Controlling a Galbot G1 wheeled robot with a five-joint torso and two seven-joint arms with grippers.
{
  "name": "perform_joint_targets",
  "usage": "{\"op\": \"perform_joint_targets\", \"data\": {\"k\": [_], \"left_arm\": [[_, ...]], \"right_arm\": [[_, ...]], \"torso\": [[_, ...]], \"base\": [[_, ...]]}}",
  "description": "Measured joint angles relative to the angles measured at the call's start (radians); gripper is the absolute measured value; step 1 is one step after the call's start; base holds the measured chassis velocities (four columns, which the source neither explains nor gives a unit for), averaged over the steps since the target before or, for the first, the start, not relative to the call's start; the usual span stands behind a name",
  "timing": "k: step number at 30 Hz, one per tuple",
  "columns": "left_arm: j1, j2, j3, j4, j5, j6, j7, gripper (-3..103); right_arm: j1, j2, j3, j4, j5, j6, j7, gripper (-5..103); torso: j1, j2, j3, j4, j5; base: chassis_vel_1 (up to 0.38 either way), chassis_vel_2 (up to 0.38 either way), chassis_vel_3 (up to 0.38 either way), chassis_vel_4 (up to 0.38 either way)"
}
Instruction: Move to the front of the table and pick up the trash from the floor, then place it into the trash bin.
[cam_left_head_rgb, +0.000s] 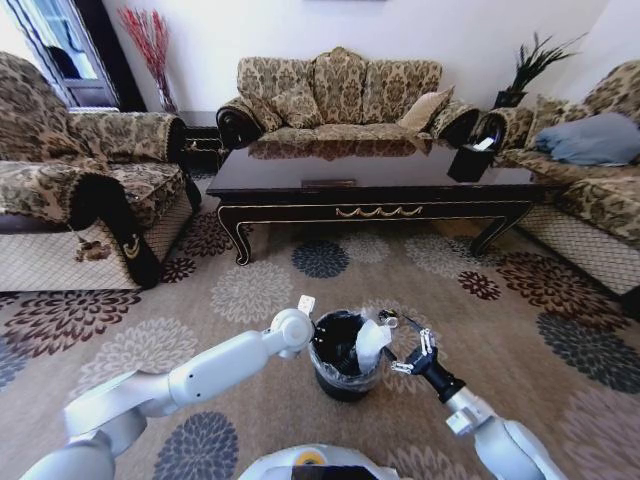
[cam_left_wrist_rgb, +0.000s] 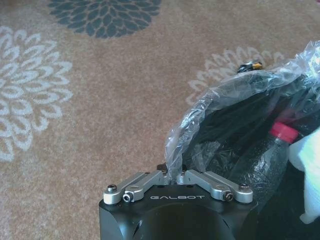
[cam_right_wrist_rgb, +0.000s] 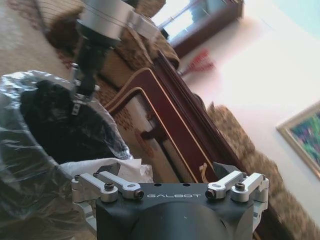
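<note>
Trash sits inside the trash bin (cam_left_head_rgb: 345, 372): the white napkin (cam_left_head_rgb: 371, 342) is draped over the rim on the robot's right side, and the clear bottle with red cap (cam_left_wrist_rgb: 283, 131) lies within the liner, seen from the left wrist. Bin stands on the floor (cam_left_head_rgb: 250, 290), on the patterned carpet, in front of the table (cam_left_head_rgb: 380, 185) and well apart from it. Translucent liner bag (cam_left_wrist_rgb: 225, 95) is folded over the rim. Left gripper (cam_left_wrist_rgb: 171, 176) is at the bin's left edge, fingers closed on a fold of the liner. Right gripper (cam_left_head_rgb: 415, 355) hovers just beside the bin's right rim, near the napkin, fingers spread wide and holding nothing. Black tissue box (cam_left_head_rgb: 470, 160) rests on the tabletop's right end.
</note>
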Motion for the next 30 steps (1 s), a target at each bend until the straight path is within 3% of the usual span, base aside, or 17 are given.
{"op": "perform_joint_targets", "data": {"k": [2, 7, 10, 14, 16, 19, 21, 22, 23, 25, 26, 28, 29, 30], "left_arm": [[0.006, 0.001, -0.003, 0.004, 0.005, 0.000, 0.000, 2], [0.018, -0.001, -0.011, 0.009, 0.010, 0.000, 0.000, 2], [0.025, 0.000, -0.020, 0.017, 0.015, 0.000, 0.000, 2], [0.033, -0.003, -0.024, 0.020, 0.023, 0.000, -0.001, 2], [0.041, -0.005, -0.023, 0.014, 0.025, 0.000, -0.001, 2], [0.046, -0.005, -0.022, 0.008, 0.028, 0.000, -0.002, 2], [0.049, -0.005, -0.022, 0.005, 0.029, 0.000, -0.003, 2], [0.051, -0.005, -0.021, 0.003, 0.030, 0.000, -0.003, 2], [0.051, -0.006, -0.017, 0.000, 0.030, 0.000, -0.003, 2], [0.051, -0.011, -0.013, -0.002, 0.030, 0.001, -0.003, 2], [0.051, -0.011, -0.013, -0.002, 0.030, 0.001, -0.003, 2], [0.050, -0.015, -0.011, -0.002, 0.030, 0.001, -0.002, 2], [0.047, -0.016, -0.006, -0.001, 0.031, 0.002, -0.002, 2], [0.045, -0.019, -0.002, 0.003, 0.034, 0.002, 0.000, 2]], "right_arm": [[0.006, 0.002, 0.035, 0.009, -0.084, 0.079, -0.044, 100], [0.007, 0.010, 0.067, 0.038, -0.147, 0.104, -0.045, 100], [0.007, 0.015, 0.117, 0.090, -0.237, 0.199, -0.111, 100], [-0.010, 0.027, 0.106, 0.132, -0.268, 0.207, -0.085, 100], [0.016, 0.047, 0.129, 0.146, -0.396, 0.251, -0.096, 100], [0.038, 0.049, 0.138, 0.134, -0.460, 0.275, -0.087, 100], [0.035, 0.041, 0.136, 0.127, -0.408, 0.273, -0.109, 100], [0.024, 0.031, 0.127, 0.124, -0.336, 0.262, -0.138, 100], [-0.007, 0.015, 0.102, 0.116, -0.185, 0.228, -0.188, 100], [-0.026, 0.016, 0.095, 0.115, -0.097, 0.213, -0.261, 100], [-0.026, 0.016, 0.095, 0.115, -0.097, 0.213, -0.261, 100], [-0.069, 0.010, 0.078, 0.138, 0.050, 0.190, -0.348, 100], [-0.088, 0.017, 0.071, 0.162, -0.002, 0.143, -0.269, 100], [-0.090, 0.028, 0.077, 0.179, -0.035, 0.132, -0.258, 100]], "torso": [[0.000, 0.000, 0.000, 0.0002, 0.0000], [0.000, 0.000, 0.000, 0.0002, 0.0000], [0.000, 0.000, 0.000, 0.0002, -0.0001], [0.000, 0.000, 0.000, 0.0003, -0.0001], [0.000, 0.000, 0.000, -0.0001, -0.0003], [0.000, 0.000, 0.000, 0.0003, 0.0001], [0.000, 0.000, 0.000, 0.0004, 0.0002], [0.000, 0.000, 0.000, 0.0005, 0.0000], [0.000, 0.000, 0.000, 0.0004, -0.0002], [0.000, 0.000, 0.000, 0.0001, 0.0000], [0.000, 0.000, 0.000, 0.0001, 0.0000], [0.000, 0.000, 0.000, 0.0003, 0.0002], [0.000, 0.000, 0.000, -0.0001, 0.0000], [0.000, 0.000, 0.000, -0.0001, -0.0003]], "base": [[0.000, 0.000, 0.000, 0.000], [0.000, 0.000, 0.000, 0.000], [0.000, 0.000, 0.000, 0.000], [0.000, 0.000, 0.000, 0.000], [0.000, 0.000, 0.000, 0.000], [0.000, 0.000, 0.000, 0.000], [0.000, 0.000, 0.000, 0.000], [0.000, 0.000, 0.000, 0.000], [0.000, 0.000, 0.000, 0.000], [0.000, 0.000, 0.000, 0.000], [0.000, 0.000, 0.000, 0.000], [0.000, 0.000, 0.000, 0.000], [0.000, 0.000, 0.000, 0.000], [0.000, 0.000, 0.000, 0.000]]}}
